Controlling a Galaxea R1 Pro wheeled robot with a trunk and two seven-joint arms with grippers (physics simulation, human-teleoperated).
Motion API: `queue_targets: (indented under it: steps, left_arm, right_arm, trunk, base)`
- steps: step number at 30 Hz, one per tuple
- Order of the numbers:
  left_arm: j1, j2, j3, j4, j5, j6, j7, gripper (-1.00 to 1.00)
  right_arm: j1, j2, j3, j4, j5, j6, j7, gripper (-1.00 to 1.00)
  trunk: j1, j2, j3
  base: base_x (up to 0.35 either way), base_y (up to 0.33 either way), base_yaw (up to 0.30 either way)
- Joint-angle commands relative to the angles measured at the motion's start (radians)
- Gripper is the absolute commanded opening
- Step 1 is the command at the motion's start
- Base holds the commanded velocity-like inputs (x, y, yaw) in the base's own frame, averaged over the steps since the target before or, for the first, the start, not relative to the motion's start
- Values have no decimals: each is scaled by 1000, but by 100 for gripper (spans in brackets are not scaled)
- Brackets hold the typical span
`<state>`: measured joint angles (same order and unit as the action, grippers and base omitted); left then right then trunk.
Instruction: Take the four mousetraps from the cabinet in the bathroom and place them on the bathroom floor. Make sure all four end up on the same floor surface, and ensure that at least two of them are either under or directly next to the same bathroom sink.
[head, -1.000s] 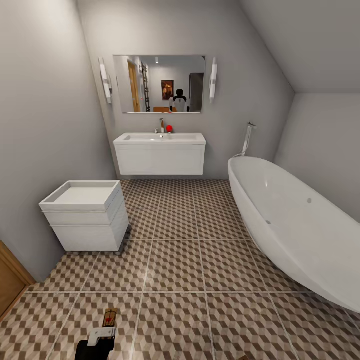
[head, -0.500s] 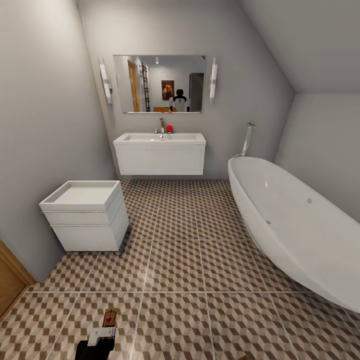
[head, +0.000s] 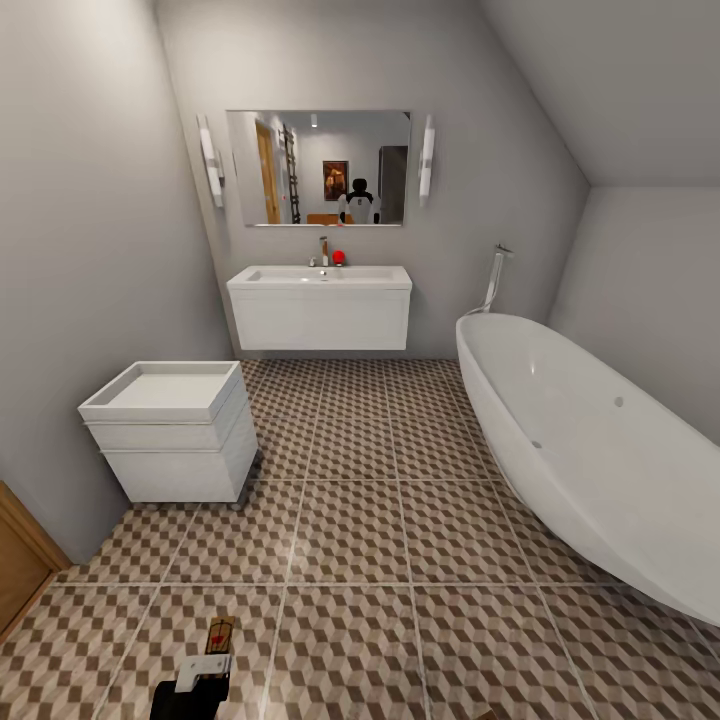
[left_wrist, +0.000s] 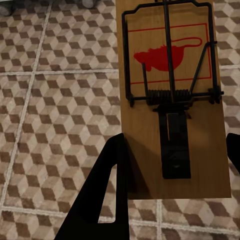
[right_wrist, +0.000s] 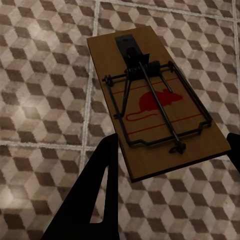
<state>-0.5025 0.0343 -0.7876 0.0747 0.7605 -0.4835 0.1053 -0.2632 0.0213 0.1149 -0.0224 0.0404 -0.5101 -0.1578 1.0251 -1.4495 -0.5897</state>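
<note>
I hold one mousetrap (left_wrist: 172, 100) clamped in left gripper (left_wrist: 175, 165) above bathroom floor (head: 380, 520) — second mousetrap (right_wrist: 155, 110) pinched in right gripper (right_wrist: 172, 165). Sink (head: 320, 305) well ahead at far wall.

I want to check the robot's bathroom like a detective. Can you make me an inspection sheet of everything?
Surface: bathroom floor, cube-pattern tiles with pale grout.
Job's things: one mousetrap in the left gripper; another mousetrap in the right gripper; both above the tiles. Sink hangs on the far wall.
Clutter: a small red object on the sink beside the tap.
Grippers: each has a dark finger on both sides of its trap.
Cables: nothing seen.
Surroundings: white bathtub, small white drawer unit, mirror.
</note>
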Motion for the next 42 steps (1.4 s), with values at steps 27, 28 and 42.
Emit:
queue_targets:
  steps: [27,28,42]
  left_arm:
    - [-1,-1,-5,2,-6,-3,8,-100]
    - [-1,-1,-5,2,-6,-3,8,-100]
    - [-1,-1,-5,2,-6,-3,8,-100]
  right_arm:
    - [-1,0,8,1,3,-1,-9,-100]
    - [-1,0,8,1,3,-1,-9,-100]
    - [-1,0,8,1,3,-1,-9,-100]
  trunk:
    - [0,0,-1]
    - [0,0,-1]
    - [0,0,-1]
  base:
    - [0,0,0]
    - [0,0,0]
    - [0,0,0]
